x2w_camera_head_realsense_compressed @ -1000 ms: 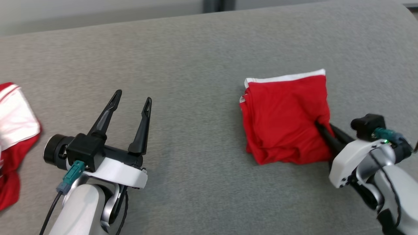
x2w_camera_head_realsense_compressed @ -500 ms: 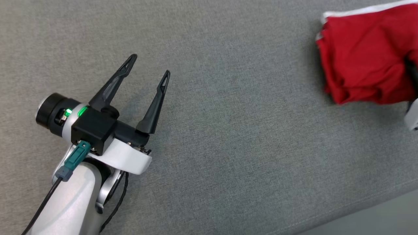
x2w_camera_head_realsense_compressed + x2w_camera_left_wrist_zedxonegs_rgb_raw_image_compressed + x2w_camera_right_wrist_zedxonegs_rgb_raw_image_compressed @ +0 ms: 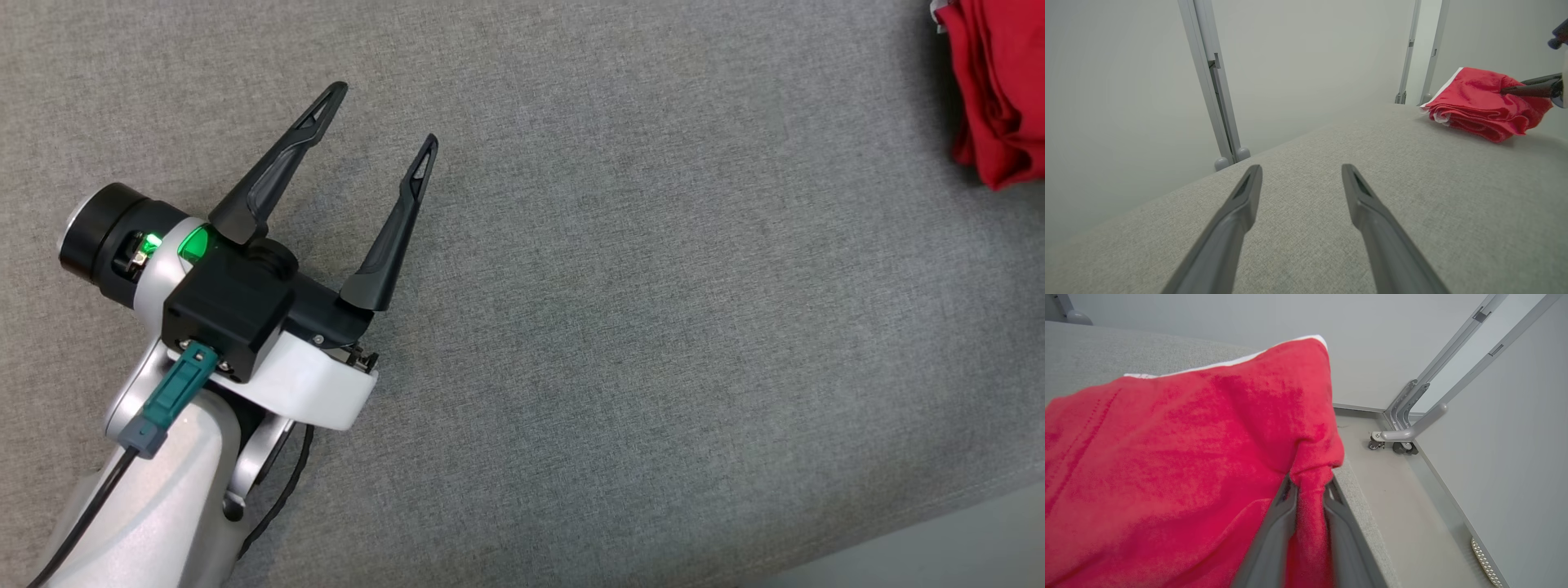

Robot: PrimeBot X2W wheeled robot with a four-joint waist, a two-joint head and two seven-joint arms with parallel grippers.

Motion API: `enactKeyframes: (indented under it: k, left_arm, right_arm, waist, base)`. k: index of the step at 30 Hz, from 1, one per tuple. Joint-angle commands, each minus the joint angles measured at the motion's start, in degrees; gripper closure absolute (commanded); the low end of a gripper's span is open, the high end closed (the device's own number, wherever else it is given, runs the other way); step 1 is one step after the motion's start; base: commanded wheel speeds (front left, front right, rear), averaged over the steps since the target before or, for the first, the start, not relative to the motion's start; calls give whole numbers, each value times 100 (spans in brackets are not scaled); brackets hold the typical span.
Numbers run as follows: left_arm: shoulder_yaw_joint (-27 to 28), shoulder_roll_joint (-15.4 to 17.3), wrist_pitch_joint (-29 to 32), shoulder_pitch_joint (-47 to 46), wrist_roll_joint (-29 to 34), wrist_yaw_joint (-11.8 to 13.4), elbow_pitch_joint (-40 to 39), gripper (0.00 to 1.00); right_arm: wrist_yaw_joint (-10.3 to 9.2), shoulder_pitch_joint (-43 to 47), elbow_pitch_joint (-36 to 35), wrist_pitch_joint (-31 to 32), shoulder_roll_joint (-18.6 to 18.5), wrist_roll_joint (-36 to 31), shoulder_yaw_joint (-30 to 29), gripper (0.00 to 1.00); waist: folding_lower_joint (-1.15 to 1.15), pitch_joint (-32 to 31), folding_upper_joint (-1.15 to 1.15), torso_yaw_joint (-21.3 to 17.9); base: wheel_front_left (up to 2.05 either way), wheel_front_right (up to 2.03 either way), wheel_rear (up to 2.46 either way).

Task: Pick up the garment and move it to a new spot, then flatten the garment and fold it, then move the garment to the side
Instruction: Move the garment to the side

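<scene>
RED GARMENT IN THE GRIP: A folded red garment [image 3: 1180, 449] with white trim [image 3: 1229, 361] along its far edge lies bunched on a grey cloth-covered surface [image 3: 653, 327]. One gathered fold is caught between the two dark fingers of the right gripper [image 3: 1310, 486], which clamps the fabric from both sides. In the right wrist view the bulk of the garment spreads ahead of those fingers and to their left. Just to their right the surface ends at its edge, with a pale floor [image 3: 1412, 506] below and the wheeled foot of a metal frame [image 3: 1400, 439] beyond.

From the left wrist, the garment [image 3: 1474, 102] sits well ahead and far to the right of the left gripper [image 3: 1301, 169], with the right gripper [image 3: 1506, 90] reaching into it from the right side. The left gripper [image 3: 384, 116] hangs spread wide over bare surface, grasping nothing, well apart from the cloth. In the head view the garment [image 3: 1000, 90] shows at the upper right corner, far from it. Pale wall panels and slim metal uprights [image 3: 1212, 81] stand past the surface's far edge, ahead of the left gripper's fingers.
</scene>
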Motion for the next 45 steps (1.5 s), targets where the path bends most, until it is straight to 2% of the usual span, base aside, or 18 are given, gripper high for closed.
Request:
enactKeyframes:
  k: [1,6,9,14,21,24,29,37,45]
  left_arm:
    - [13,40,13,-33,68,41,-49,0]
    - [20,60,-1,64,44,77,-34,0]
    - [25,51,-53,141,-17,115,7,0]
    - [97,15,-191,383,-152,214,145,0]
    - [246,-130,-428,807,-403,423,421,0]
    - [329,-187,-525,991,-530,524,546,0]
    - [435,-308,-694,1255,-725,656,751,0]
    - [679,-488,-993,1554,-1017,857,1190,0]
    - [1056,-545,-1265,1922,-1278,1045,1635,0]
  right_arm:
    - [-1,-111,184,-58,57,-50,-89,0]
    - [-1,-124,392,-93,142,-170,-297,0]
    - [-1,76,109,-90,193,-273,-650,0]
    - [-1,747,-753,-89,520,-573,-1445,0]
    - [-1,1935,-2152,-88,1359,-1211,-2129,0]
    - [-1,2388,-2601,-83,1719,-1410,-2150,0]
    - [0,2932,-3153,-82,2122,-1603,-2102,0]
    - [-1,3531,-3879,22,2551,-1873,-2081,0]
    - [-1,4152,-4521,275,2819,-2124,-2200,0]
  waist:
    - [0,42,0,9]
    - [0,-14,0,-28]
    - [0,-158,0,-66]
    - [0,-557,0,-81]
    - [0,-1197,0,34]
    - [0,-1419,0,128]
    - [0,-1712,0,363]
    - [0,-2053,0,888]
    - [0,-2449,0,1367]
  base:
    - [0,0,0]
    - [0,0,0]
    - [0,0,0]
    - [0,0,0]
    - [0,0,0]
    - [0,0,0]
    - [0,0,0]
    - [0,0,0]
    - [0,0,0]
